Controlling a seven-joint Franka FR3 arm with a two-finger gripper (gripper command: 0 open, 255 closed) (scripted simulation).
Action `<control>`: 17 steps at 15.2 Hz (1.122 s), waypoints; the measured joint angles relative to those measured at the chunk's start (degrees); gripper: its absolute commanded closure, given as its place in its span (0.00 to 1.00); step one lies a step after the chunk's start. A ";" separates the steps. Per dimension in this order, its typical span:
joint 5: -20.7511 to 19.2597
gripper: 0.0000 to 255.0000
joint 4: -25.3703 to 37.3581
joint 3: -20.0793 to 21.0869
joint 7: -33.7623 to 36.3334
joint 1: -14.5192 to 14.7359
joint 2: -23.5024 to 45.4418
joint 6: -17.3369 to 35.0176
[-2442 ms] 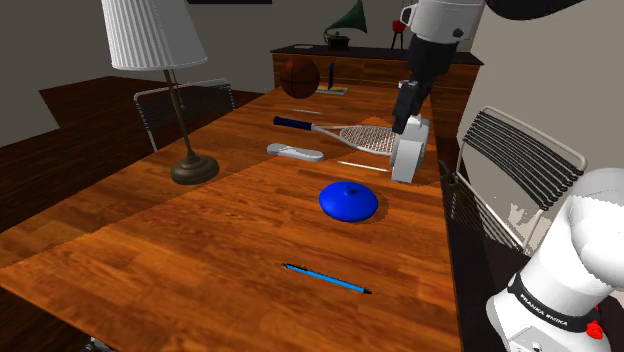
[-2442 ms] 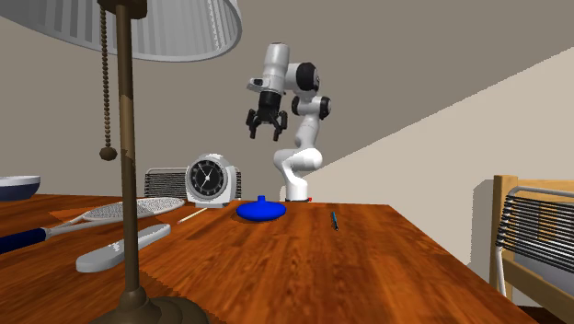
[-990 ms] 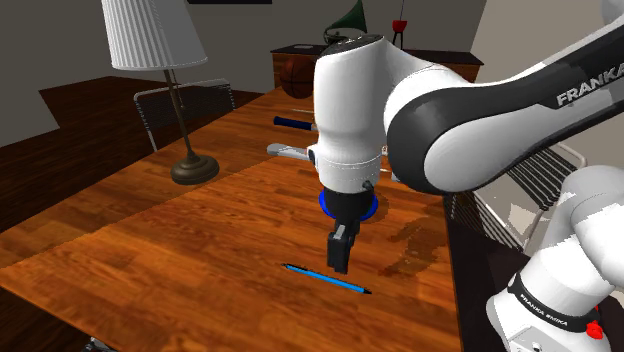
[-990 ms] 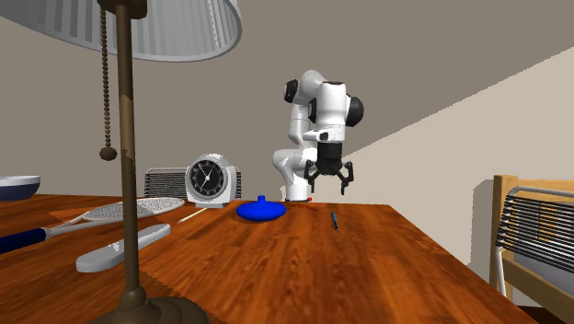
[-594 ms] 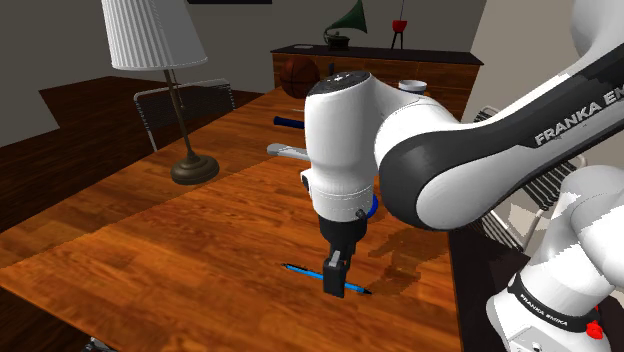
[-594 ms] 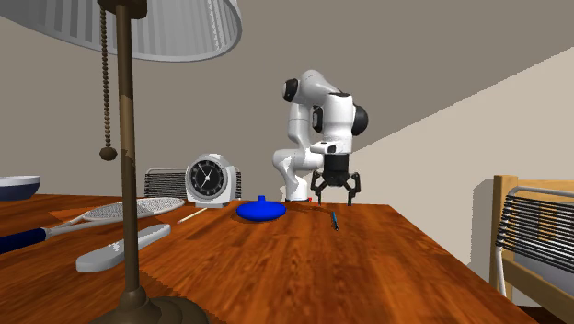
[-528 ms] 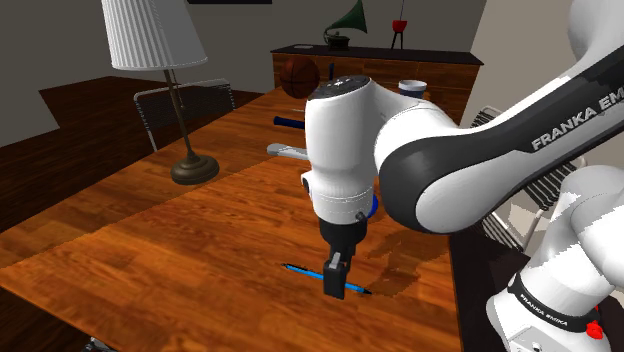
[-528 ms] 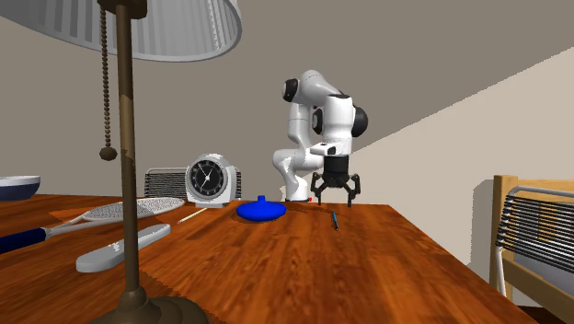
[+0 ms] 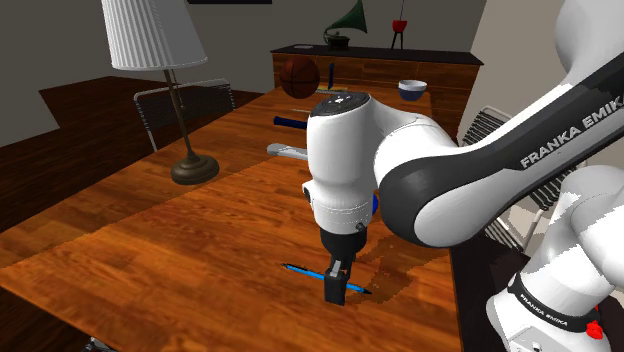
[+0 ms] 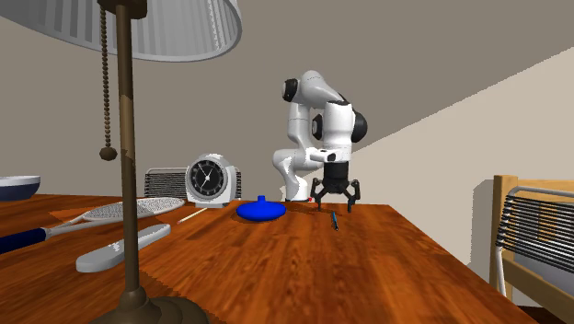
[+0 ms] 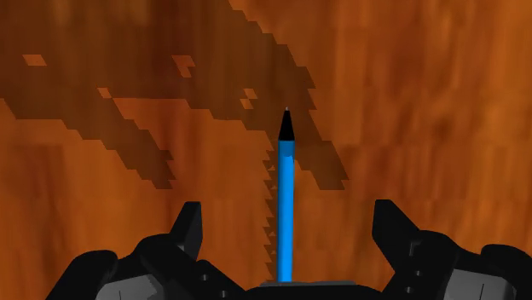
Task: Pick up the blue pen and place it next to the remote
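The blue pen (image 9: 306, 271) with black tips lies flat on the wooden table (image 9: 150, 240) near its front edge. In the wrist view the pen (image 11: 285, 200) runs lengthwise midway between my two black fingers, which stand wide apart and do not touch it. My gripper (image 9: 336, 286) points straight down and hovers just over the pen's middle. From the second exterior view, the gripper (image 10: 334, 204) hangs open right above the pen (image 10: 334, 220). The grey remote (image 10: 121, 247) lies far from the pen, near the lamp; its end (image 9: 288, 151) peeks out behind my arm.
A lamp (image 9: 190, 165) stands on the shoulder view's left side of the table. A blue lid-like disc (image 10: 260, 211) lies between pen and remote; a tennis racket (image 10: 101, 214) and a clock (image 10: 209, 180) lie farther back. Chairs (image 9: 185, 105) flank the table.
My arm swung from above the clock down to the pen, and over the last half second the open gripper sank a little closer to it. The pen has not moved.
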 measured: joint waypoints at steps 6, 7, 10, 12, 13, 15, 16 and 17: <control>0.00 1.00 0.00 0.00 0.00 0.00 0.01 0.01; 0.00 1.00 0.00 0.00 0.00 0.00 0.01 0.01; 0.00 1.00 0.00 0.00 0.00 0.00 0.00 0.01; 0.00 1.00 0.00 0.00 0.00 0.00 0.00 0.01; 0.06 1.00 0.19 -0.04 -0.05 0.01 -0.16 -0.32; 0.43 1.00 0.79 -0.23 -0.34 0.10 -1.14 -1.82; 0.64 1.00 1.11 -0.37 -0.54 0.14 -1.71 -2.67; 0.86 1.00 1.38 -0.44 -0.64 0.22 -2.24 -3.42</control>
